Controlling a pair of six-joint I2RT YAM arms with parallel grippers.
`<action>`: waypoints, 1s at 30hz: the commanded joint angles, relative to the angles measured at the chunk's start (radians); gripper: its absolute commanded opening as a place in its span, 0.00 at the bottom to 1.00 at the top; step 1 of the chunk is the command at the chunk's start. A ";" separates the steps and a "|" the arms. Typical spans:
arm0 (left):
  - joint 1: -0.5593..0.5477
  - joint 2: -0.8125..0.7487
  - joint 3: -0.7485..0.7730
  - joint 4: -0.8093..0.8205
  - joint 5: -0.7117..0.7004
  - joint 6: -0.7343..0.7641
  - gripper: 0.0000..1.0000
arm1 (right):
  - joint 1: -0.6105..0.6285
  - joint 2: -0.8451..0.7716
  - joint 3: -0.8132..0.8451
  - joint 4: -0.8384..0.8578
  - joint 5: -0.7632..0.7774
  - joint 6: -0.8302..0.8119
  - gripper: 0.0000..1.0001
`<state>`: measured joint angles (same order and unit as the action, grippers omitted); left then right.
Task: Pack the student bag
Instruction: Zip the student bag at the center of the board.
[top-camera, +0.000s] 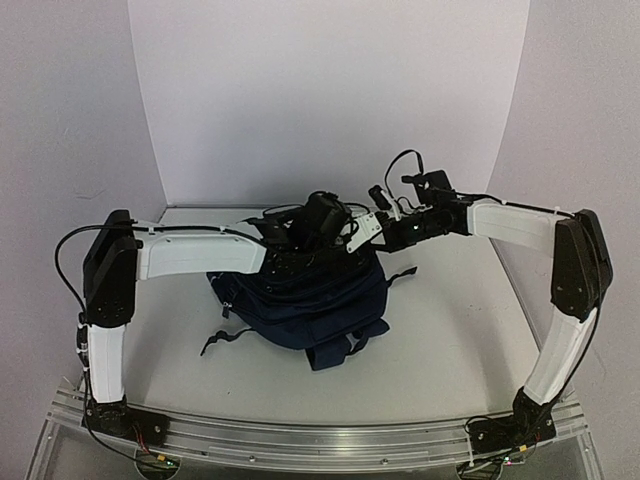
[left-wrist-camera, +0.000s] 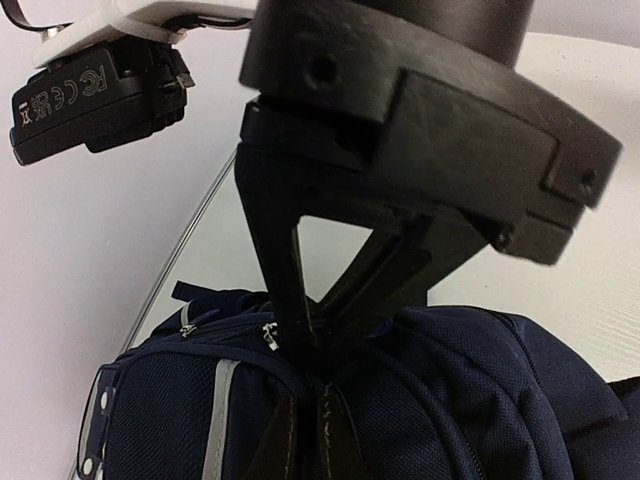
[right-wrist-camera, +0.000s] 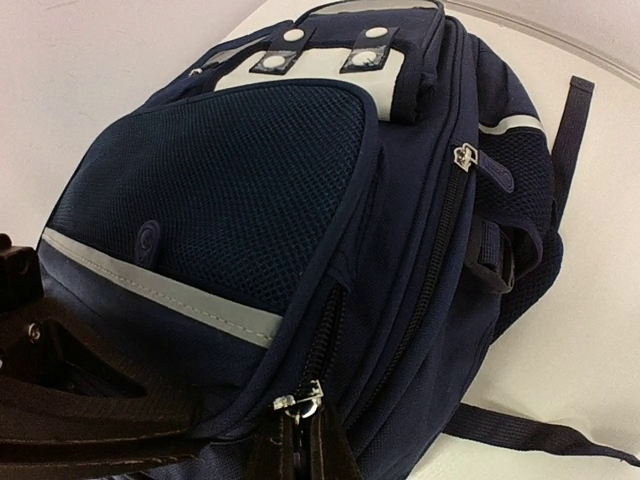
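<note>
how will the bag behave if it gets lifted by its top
Probably floppy: the bag is soft fabric and slumps in a rounded heap, so it would likely sag and stretch rather than keep shape. Pushed, it should drag and bunch, not roll, since it lies broad on the table. Its loose straps may trail or snag.

White arm links, black joints
</note>
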<state>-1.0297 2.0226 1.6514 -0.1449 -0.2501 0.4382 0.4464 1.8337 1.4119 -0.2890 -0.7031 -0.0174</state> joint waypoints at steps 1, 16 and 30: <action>0.015 -0.181 -0.165 0.054 0.034 0.041 0.00 | -0.040 -0.035 0.079 -0.017 0.087 0.010 0.00; 0.015 -0.381 -0.232 -0.136 0.376 -0.031 0.00 | -0.045 0.231 0.316 -0.242 0.005 -0.074 0.00; 0.024 -0.418 -0.230 -0.206 0.447 -0.096 0.00 | -0.036 0.329 0.414 -0.210 0.065 -0.039 0.02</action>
<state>-0.9673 1.7358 1.3861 -0.2329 0.0245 0.4054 0.4901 2.1025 1.7771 -0.6487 -0.9853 -0.1091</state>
